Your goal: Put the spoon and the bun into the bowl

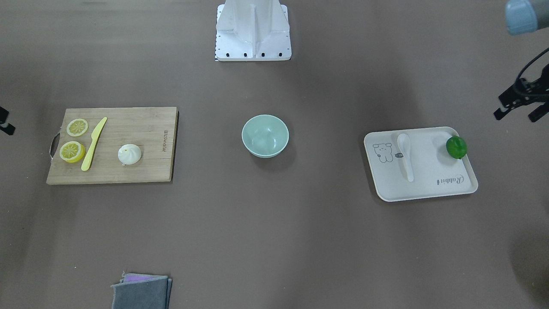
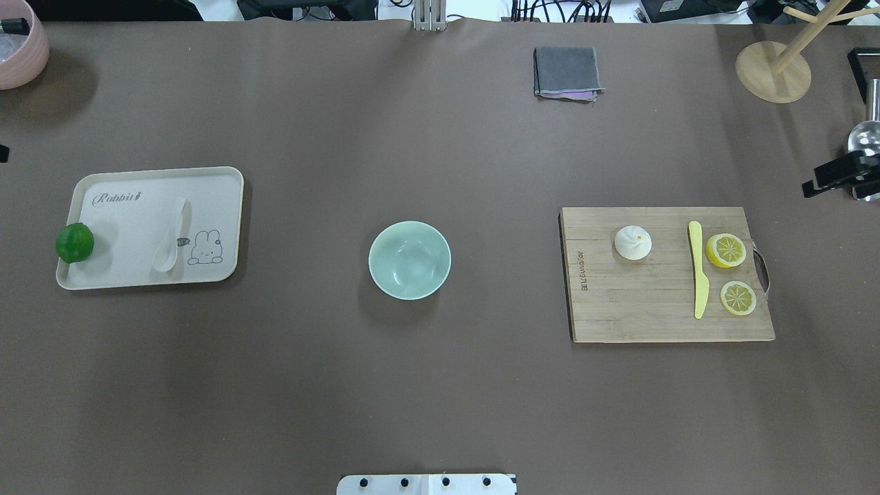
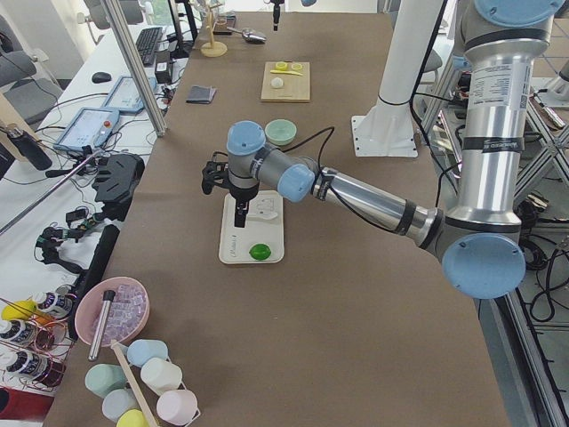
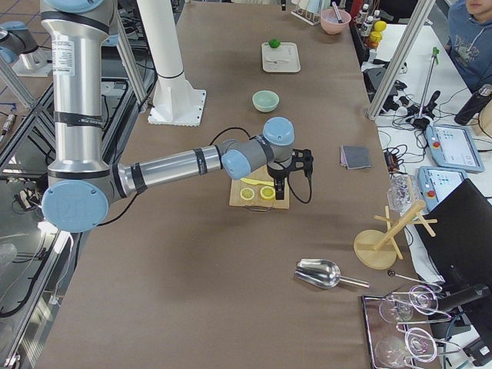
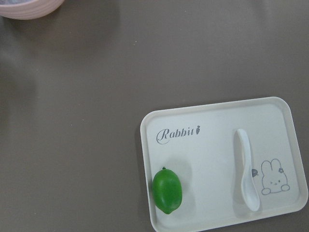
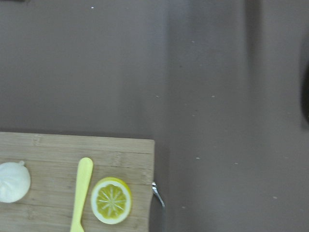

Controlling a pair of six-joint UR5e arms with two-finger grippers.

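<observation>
Nothing has gone into the bowl (image 2: 410,260) yet, which sits bare in the middle of the table, so the job looks to be at its opening step: the reach for the first pick.

The spoon (image 2: 173,235) lies flat on the cream tray (image 2: 227,206), well off to the bowl's side on the robot's left, with a lime (image 2: 74,242) at the tray's far end from the bowl. The bun (image 2: 633,243) sits upright on the wooden board (image 2: 639,309), well off to the bowl's other side, with the yellow knife (image 2: 698,278) and the lemon slices (image 2: 726,250) farther from the bowl than it.

The left gripper (image 1: 519,103) hangs out past the tray, away from the bowl, and the right gripper (image 2: 835,177) past the board's handle end. Both are cut off at the picture edges, but their jaws stand open.

Next, I'd judge, either arm must come inward and down over its piece. The low, flat spoon will want a careful pinch across its handle.
</observation>
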